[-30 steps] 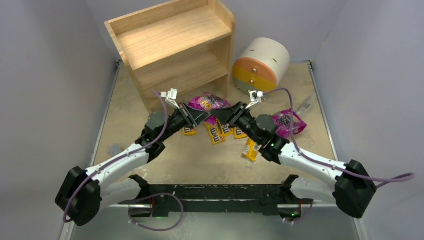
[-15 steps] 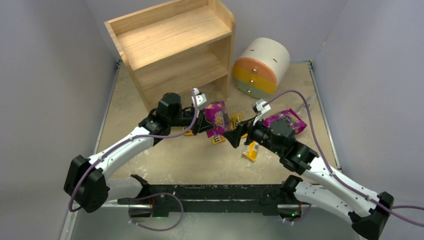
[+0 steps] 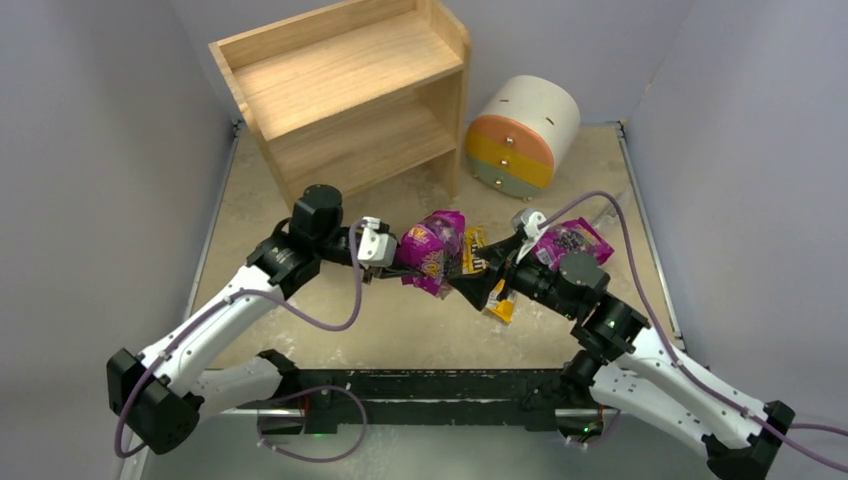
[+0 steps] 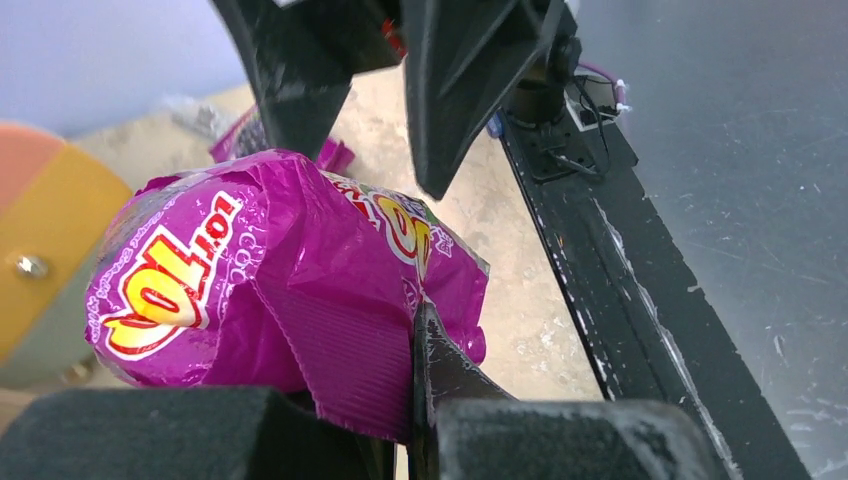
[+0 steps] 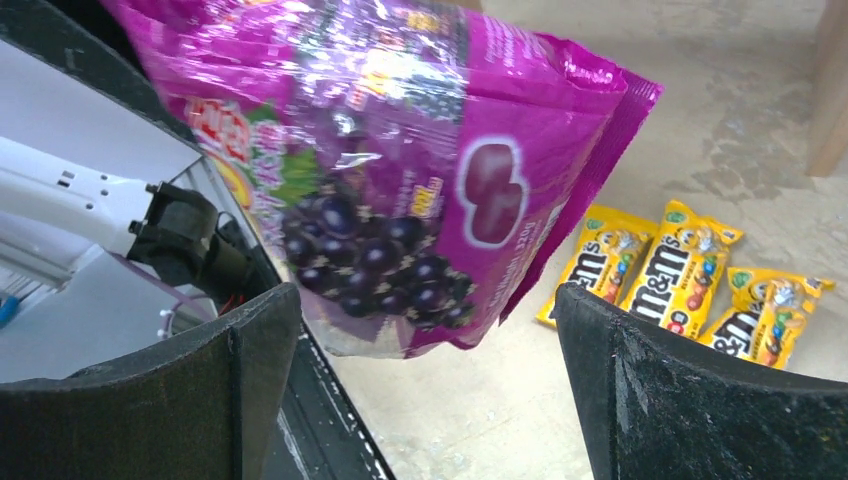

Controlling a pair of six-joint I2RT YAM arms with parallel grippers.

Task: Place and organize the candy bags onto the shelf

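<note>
One magenta bag in L tool, well apart from shelf.

Right claw just beside magenta bag

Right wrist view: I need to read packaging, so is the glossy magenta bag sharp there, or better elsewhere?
Right wrist view: the glossy magenta candy bag is smeared, with white glare streaks across its top, though the yellow M&M's packets behind read fine; left wrist view: the bag is crisp, yellow lettering legible; top external view: evenly lit, print too small.
</note>
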